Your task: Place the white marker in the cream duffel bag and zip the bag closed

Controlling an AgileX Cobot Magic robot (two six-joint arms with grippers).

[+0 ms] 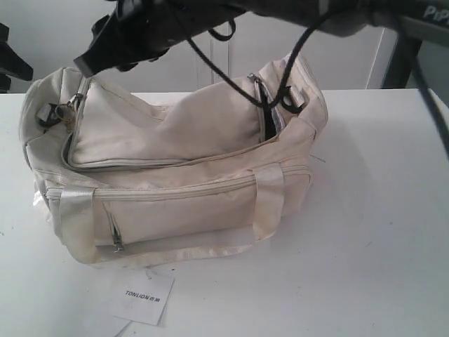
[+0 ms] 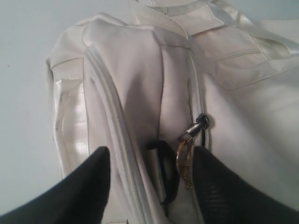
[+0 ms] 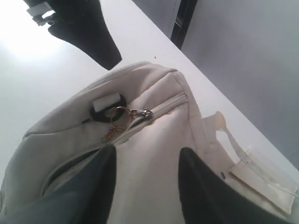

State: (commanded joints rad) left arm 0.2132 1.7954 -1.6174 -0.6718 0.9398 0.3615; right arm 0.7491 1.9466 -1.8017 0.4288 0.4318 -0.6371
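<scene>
The cream duffel bag (image 1: 175, 182) lies on the white table, its top flap gaping at the right end (image 1: 270, 123). The white marker is out of view. A zip pull with a gold ring (image 1: 70, 109) (image 2: 191, 133) (image 3: 140, 113) sits at the bag's left end beside a black strap clip (image 2: 166, 172) (image 3: 107, 105). My left gripper (image 2: 150, 151) is open just off that end, facing the pull, and shows at the exterior view's left edge (image 1: 21, 70). My right gripper (image 3: 147, 149) (image 1: 84, 64) hovers open over the flap, pointing toward the same pull. Neither holds anything.
A white paper tag (image 1: 146, 296) lies on the table in front of the bag. The right arm's black cable (image 1: 280, 98) loops down over the bag's open end. A dark frame post (image 1: 403, 56) stands behind the table at the right.
</scene>
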